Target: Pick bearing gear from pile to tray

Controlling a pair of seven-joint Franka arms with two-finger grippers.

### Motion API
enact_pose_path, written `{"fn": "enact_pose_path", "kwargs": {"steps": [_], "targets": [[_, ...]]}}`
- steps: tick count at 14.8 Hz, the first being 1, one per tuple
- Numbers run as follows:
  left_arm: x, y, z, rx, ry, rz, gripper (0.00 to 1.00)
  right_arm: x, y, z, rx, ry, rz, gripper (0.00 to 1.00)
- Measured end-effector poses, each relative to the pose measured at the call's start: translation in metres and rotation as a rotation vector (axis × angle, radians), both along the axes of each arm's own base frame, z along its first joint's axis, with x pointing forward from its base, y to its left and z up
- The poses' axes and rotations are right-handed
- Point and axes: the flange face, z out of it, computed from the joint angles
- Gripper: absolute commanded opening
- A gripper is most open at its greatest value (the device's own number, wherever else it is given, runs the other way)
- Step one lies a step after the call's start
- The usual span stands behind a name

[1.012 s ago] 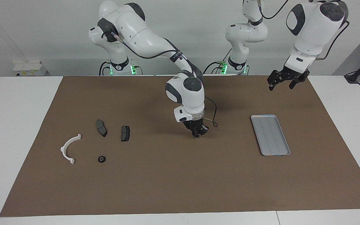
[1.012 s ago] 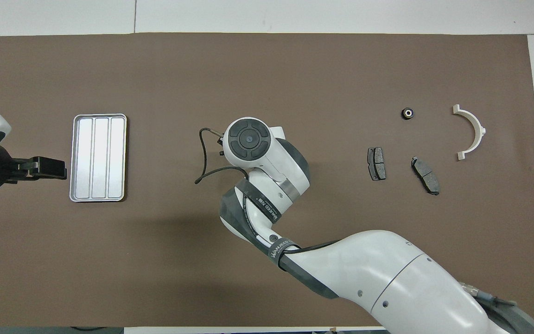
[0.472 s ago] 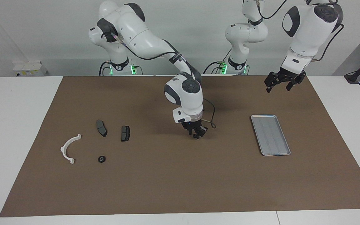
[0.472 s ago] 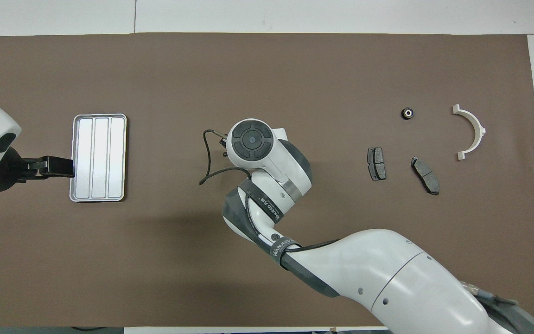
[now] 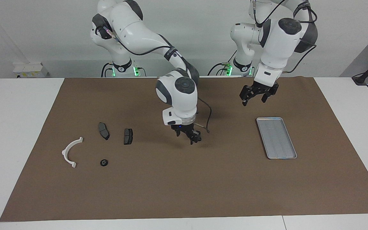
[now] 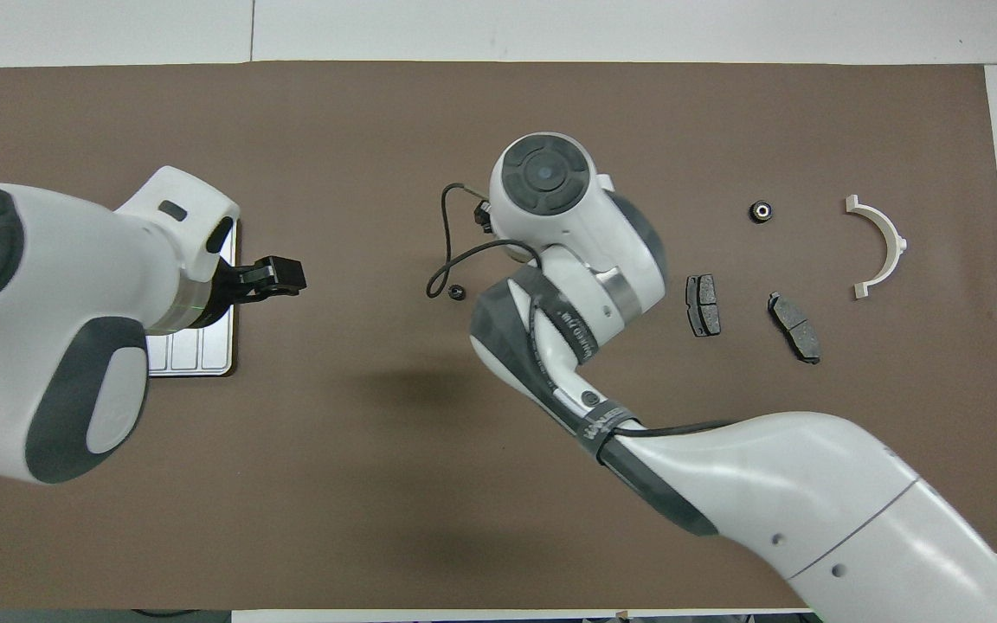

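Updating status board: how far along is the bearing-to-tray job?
Done: nothing in the tray yet. In hand: one small black round piece lies mid-mat by the open right gripper; the open left gripper hovers near the tray. Remaining: move it and the pile's other round piece.

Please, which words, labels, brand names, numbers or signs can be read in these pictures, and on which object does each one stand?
Nothing can be read for certain.
White print on the dark wrist band of the right arm: too blurred to read.
White print on the lower band of the same arm: too small to read.
Tray: no text visible.
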Motion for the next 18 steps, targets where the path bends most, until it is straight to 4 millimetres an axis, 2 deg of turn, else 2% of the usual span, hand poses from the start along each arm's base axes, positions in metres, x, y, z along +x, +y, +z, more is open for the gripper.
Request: {"fn": "enact_pose_path", "kwargs": {"steps": [3,5,7,9,11,13,15,18], "targets": [[0.021,-0.051,-0.049,-0.016,-0.012,0.041,1.00,0.035,-0.114,0.032,-0.041,0.034,0.197,0.90],[0.030,-0.077,-0.083,-0.018,-0.005,0.063,1.00,0.051,-0.181,0.032,-0.046,0.047,0.280,0.90],[0.039,-0.103,-0.117,-0.014,0.011,0.089,0.99,0.056,-0.228,0.019,-0.047,0.072,0.307,0.91],[0.045,-0.130,-0.146,-0.007,0.021,0.107,0.99,0.056,-0.258,0.005,-0.044,0.086,0.314,0.94],[0.040,-0.156,-0.165,0.002,0.031,0.111,0.99,0.055,-0.284,-0.010,-0.040,0.081,0.307,0.98],[0.030,-0.179,-0.170,0.002,0.030,0.109,0.98,0.053,-0.309,-0.028,-0.035,0.067,0.304,0.99],[0.020,-0.194,-0.168,0.001,0.026,0.109,0.97,0.050,-0.323,-0.043,-0.030,0.070,0.296,0.99],[0.017,-0.198,-0.169,0.006,0.019,0.108,0.96,0.046,-0.323,-0.060,-0.023,0.085,0.298,0.99]]}}
